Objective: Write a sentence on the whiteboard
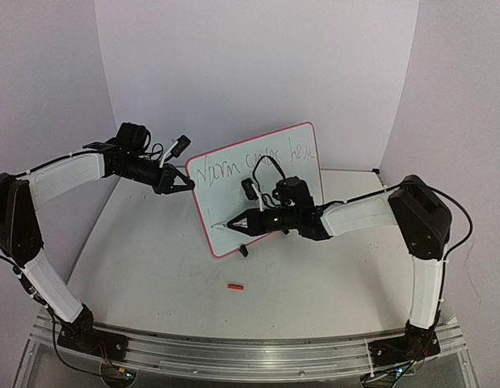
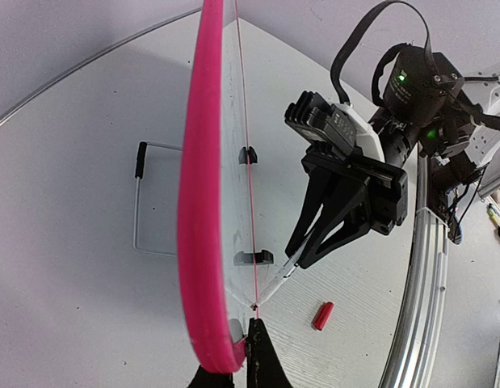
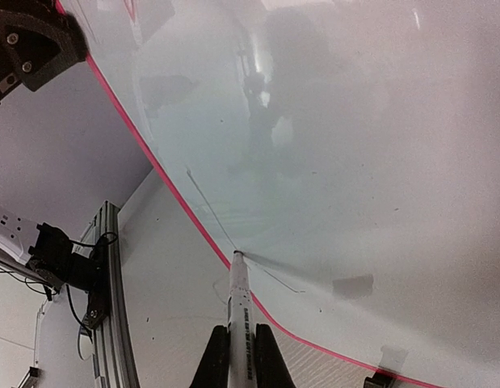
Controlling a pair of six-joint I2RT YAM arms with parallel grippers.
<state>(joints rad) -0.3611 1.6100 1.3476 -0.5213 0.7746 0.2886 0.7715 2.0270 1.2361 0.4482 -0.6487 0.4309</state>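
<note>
**A:** Where is the whiteboard (image 1: 221, 202)?

**B:** It stands up in the middle of the desk (image 1: 330, 283), nearer the back edge. The left fingers (image 2: 260, 360) pinch its left rim.

**A:** And the right fingers (image 3: 212, 364)?

**B:** They squeeze a marker (image 3: 240, 299). Its tip touches the board's lower left corner, under the sentence (image 1: 258, 162).

**A:** Anything else?

**B:** A red cap (image 1: 234, 285) lies nearer the front edge.

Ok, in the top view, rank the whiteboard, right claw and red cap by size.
1. whiteboard
2. right claw, gripping the marker
3. red cap
The gaps are wide; no close calls.
</note>
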